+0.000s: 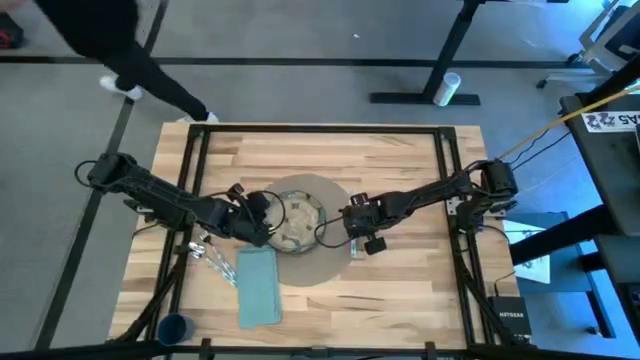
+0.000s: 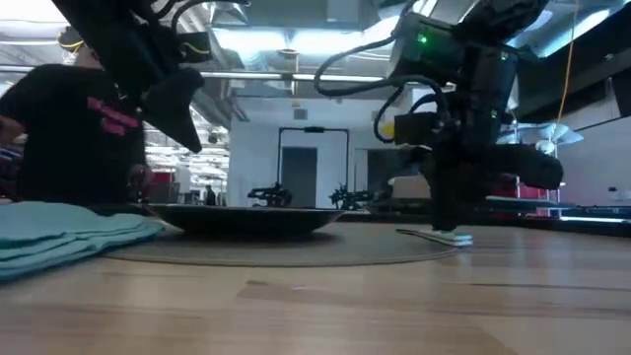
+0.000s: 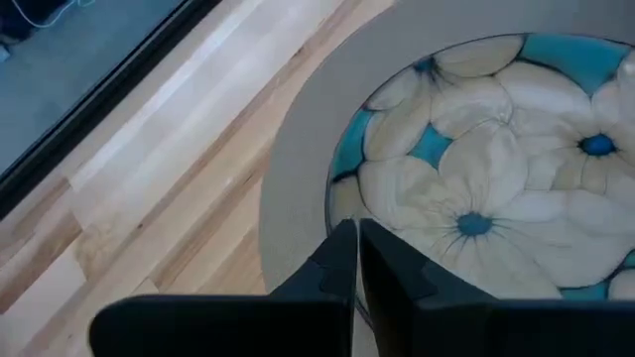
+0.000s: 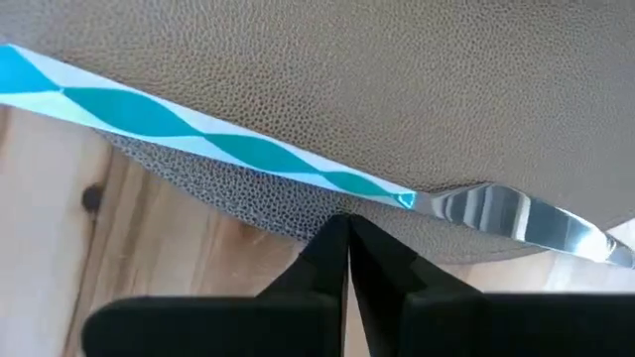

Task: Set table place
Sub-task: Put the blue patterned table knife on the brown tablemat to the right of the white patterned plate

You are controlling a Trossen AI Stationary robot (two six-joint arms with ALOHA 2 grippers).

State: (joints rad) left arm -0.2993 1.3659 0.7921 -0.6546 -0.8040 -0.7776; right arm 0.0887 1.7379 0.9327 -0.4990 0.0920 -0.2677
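Just beyond right fingers (image 4: 347, 260), knife (image 4: 298, 159) on placemat (image 4: 397, 79).

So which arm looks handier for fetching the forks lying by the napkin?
The left. Its pincer hovers at the plate's edge, right beside the cutlery and napkin. The right pincer sits across the placemat, by the knife.

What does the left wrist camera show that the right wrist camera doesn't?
Only the left wrist view shows the plate, painted with pale flowers on blue, with the left claw shut above its edge. Only the right wrist view shows a utensil with a teal and white patterned handle and shiny metal end, lying across the placemat's edge, with the right claw shut just above it. Both show the grey-brown placemat and the wooden table.
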